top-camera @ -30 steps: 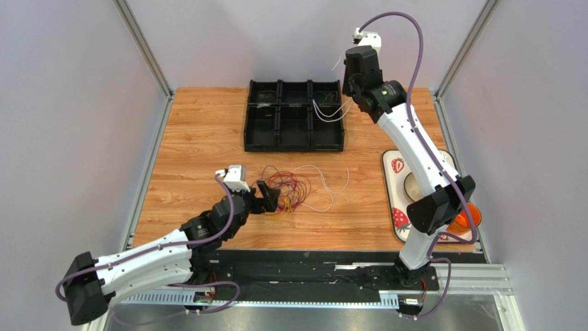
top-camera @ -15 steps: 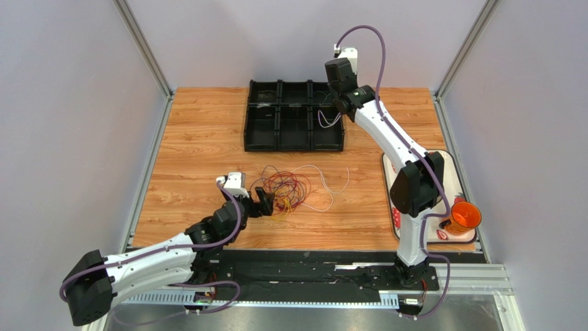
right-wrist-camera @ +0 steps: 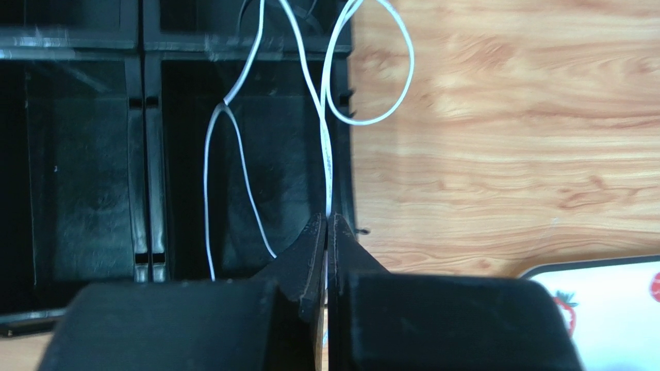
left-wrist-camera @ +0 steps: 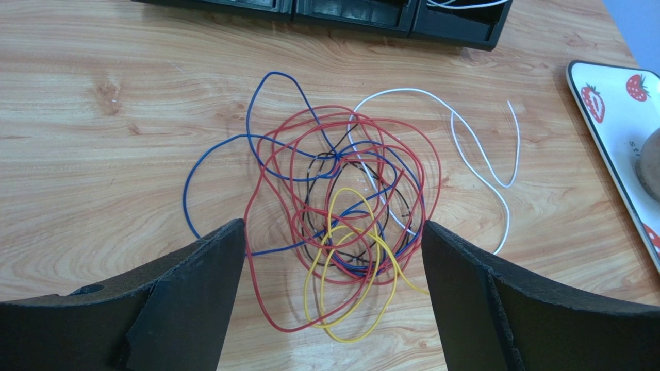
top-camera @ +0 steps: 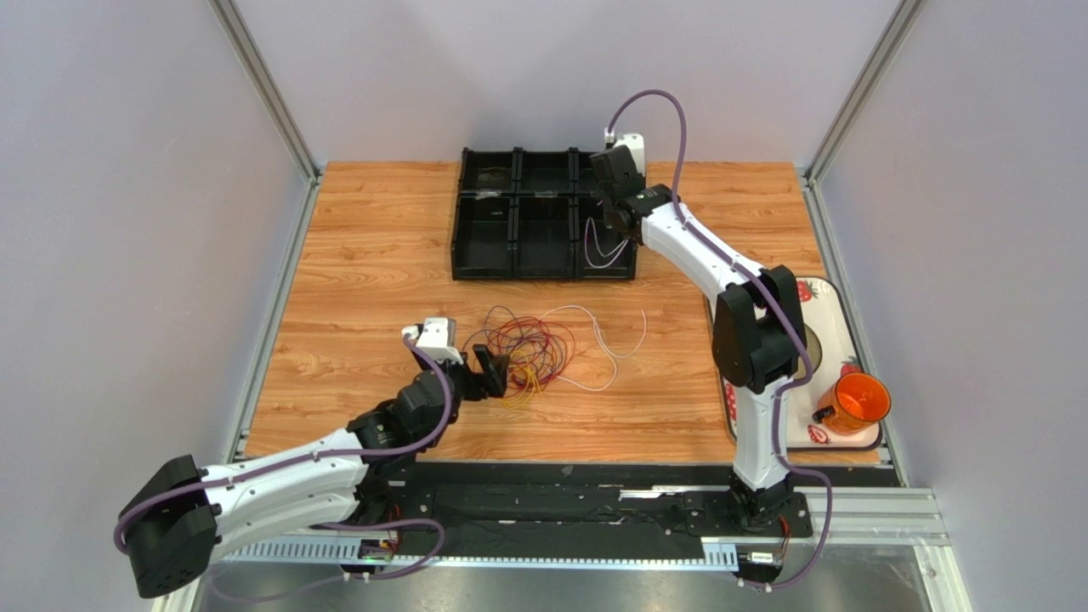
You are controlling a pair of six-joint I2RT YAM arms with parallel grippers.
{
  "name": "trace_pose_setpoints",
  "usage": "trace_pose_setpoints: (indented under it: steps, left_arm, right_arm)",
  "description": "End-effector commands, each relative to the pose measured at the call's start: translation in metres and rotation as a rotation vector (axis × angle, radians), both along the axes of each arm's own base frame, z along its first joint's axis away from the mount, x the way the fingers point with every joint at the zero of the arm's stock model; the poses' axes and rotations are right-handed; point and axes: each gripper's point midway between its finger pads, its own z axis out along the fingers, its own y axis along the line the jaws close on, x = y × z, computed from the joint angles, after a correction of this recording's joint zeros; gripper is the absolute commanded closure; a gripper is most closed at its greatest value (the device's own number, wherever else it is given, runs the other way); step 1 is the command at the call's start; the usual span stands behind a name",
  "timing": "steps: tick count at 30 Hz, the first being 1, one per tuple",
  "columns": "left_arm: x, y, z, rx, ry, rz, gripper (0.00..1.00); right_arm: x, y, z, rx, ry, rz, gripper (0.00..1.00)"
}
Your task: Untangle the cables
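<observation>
A tangle of red, blue, yellow and dark cables [top-camera: 534, 352] lies on the wooden table; it fills the left wrist view [left-wrist-camera: 341, 185]. A white cable [left-wrist-camera: 480, 154] trails off its right side. My left gripper [top-camera: 498, 374] is open, just at the tangle's near-left edge, its jaws well above the table. My right gripper [top-camera: 613, 214] is shut on another white cable [right-wrist-camera: 325, 139] and holds it over the right-hand compartments of the black tray [top-camera: 485, 272]. That cable's loops hang into the tray and over its right wall [right-wrist-camera: 347, 116].
A strawberry-patterned plate [top-camera: 824, 304] lies at the table's right edge, with an orange cup [top-camera: 862, 399] at its near end. The plate's corner shows in the left wrist view [left-wrist-camera: 612, 100]. The black tray has several compartments.
My right arm has swung down and to the left, bringing the white cable lower over the tray. My left arm has barely moved.
</observation>
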Motion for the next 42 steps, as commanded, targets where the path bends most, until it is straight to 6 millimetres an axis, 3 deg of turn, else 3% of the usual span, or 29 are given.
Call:
trace_pose_setpoints:
  steps: [1,10,14,20,21,34,38,39,41,42]
  left_arm:
    - [0.005,-0.003,0.01,-0.028,-0.03,0.004,0.09]
    - [0.004,-0.003,0.009,-0.033,-0.027,0.007,0.1]
    - [0.005,-0.003,0.008,-0.032,-0.025,0.008,0.1]
    - [0.004,-0.003,0.008,-0.033,-0.025,0.008,0.1]
    - [0.005,-0.003,0.008,-0.031,-0.024,0.008,0.1]
    - [0.006,-0.005,0.007,-0.028,-0.021,0.009,0.11]
    - [0.006,-0.005,0.007,-0.028,-0.022,0.011,0.11]
    - [0.007,-0.005,0.009,-0.03,-0.025,0.012,0.11]
    - [0.007,-0.006,0.007,-0.025,-0.021,0.011,0.11]
    - [0.007,-0.006,0.007,-0.025,-0.022,0.012,0.11]
  right_arm:
    - [-0.007,0.03,-0.008,0.135,0.016,0.091,1.0]
    - [-0.03,0.054,-0.036,0.226,0.132,0.179,1.0]
    - [-0.031,0.057,-0.044,0.231,0.149,0.188,1.0]
    - [-0.014,0.054,-0.036,0.192,0.13,0.181,1.0]
    - [-0.005,0.052,-0.025,0.185,0.101,0.178,1.0]
    - [0.048,0.027,-0.011,0.074,-0.02,0.108,1.0]
    - [0.055,0.023,-0.02,0.066,-0.052,0.115,1.0]
    - [0.05,0.022,-0.033,0.058,-0.032,0.124,1.0]
    - [0.055,0.022,-0.033,0.06,-0.078,0.134,1.0]
    - [0.048,0.017,-0.045,0.046,-0.067,0.132,1.0]
